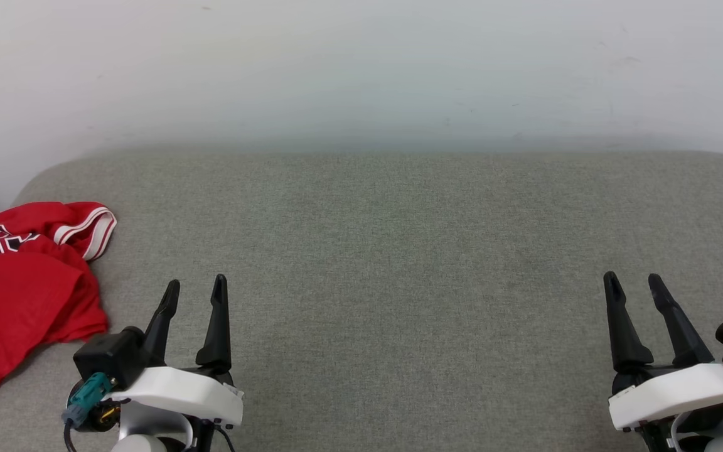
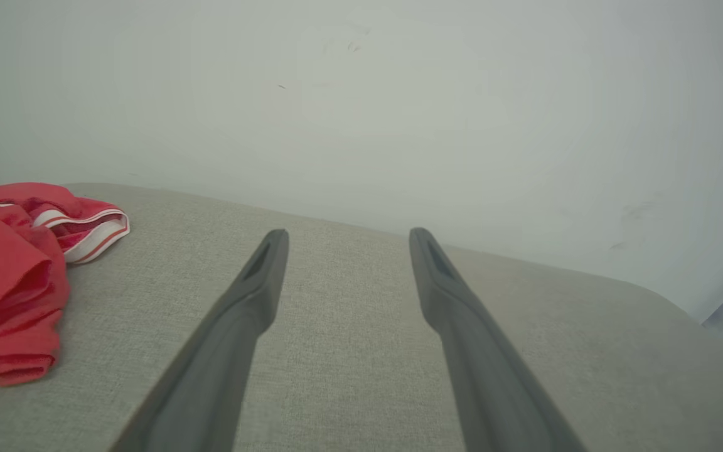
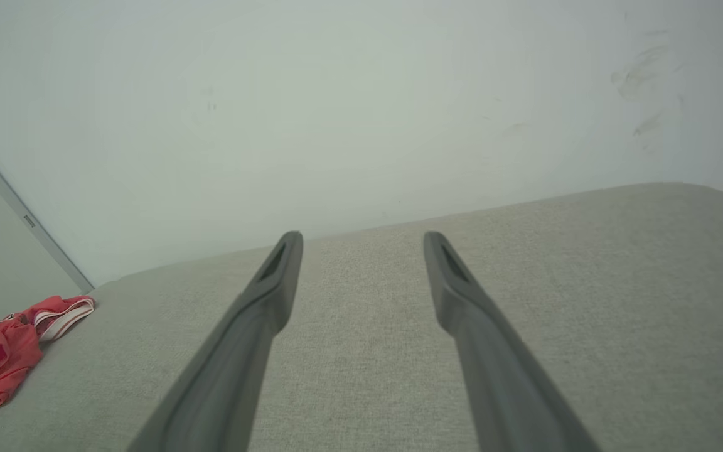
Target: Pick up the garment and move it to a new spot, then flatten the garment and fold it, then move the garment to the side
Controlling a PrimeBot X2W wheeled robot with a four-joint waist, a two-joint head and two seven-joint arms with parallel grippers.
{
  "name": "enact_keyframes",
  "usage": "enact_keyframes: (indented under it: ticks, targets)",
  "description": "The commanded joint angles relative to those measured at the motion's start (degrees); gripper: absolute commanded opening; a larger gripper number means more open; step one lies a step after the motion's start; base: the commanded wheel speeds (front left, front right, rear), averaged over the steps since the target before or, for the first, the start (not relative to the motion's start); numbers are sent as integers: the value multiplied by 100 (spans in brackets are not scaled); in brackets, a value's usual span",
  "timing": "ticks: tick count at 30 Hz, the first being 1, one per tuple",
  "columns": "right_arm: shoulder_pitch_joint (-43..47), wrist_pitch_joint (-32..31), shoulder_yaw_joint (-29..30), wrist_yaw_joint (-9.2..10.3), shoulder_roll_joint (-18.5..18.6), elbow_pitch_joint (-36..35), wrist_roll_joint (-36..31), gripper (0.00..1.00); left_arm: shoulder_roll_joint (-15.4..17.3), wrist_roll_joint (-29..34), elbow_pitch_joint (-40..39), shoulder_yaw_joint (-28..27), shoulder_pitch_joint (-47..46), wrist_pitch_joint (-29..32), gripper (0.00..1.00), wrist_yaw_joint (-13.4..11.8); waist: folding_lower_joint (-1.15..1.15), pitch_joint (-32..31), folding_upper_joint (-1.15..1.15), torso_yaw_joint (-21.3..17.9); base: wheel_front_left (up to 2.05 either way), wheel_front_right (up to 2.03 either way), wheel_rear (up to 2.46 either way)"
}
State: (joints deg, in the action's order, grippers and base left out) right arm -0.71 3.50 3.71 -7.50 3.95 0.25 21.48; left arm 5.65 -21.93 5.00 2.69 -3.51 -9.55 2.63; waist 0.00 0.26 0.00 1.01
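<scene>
On your wide grey woven-fabric cushion, the crumpled red jersey-style garment with striped trim sits heaped at the far left edge.
Pick-up looks not yet begun: your left gripper hovers near it, your right gripper well apart, both spread wide, holding nothing. Next, reach left and pinch the heap.

Head camera high, looking forward and down over the grey cushion to the white wall, both wrist cameras low, close above it, facing that wall along their jaws, all three sharing the garment near 9 o'clock.
</scene>
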Motion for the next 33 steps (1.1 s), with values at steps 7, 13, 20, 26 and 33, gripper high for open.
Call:
enact_keyframes:
  ticks: [7, 13, 20, 26, 33]
  targets:
    - [61, -84, 56, 1, -21, -184, -528, 100, 103, 466, 8, 124, -20, -142, 100, -85, 0, -6, 0, 13, 0, 0, 0]
    - [116, -114, 80, 1, -49, -256, -815, 100, 135, 749, 24, 210, -32, -223, 100, -110, 0, -10, 0, 24, 0, 0, 0]
    - [152, -119, 107, 1, -72, -332, -1070, 100, 110, 945, 102, 241, -22, -295, 100, -112, 0, -9, 0, 37, 0, 0, 0]
    - [172, -93, 143, 1, -89, -363, -1290, 100, 74, 1131, 163, 222, -61, -360, 100, -75, 0, -18, 0, 53, 0, 0, 0]
    - [201, -67, 203, 2, -104, -404, -1463, 100, -16, 1221, 221, 123, -79, -437, 100, 2, 0, -30, 0, 90, 0, 0, 0]
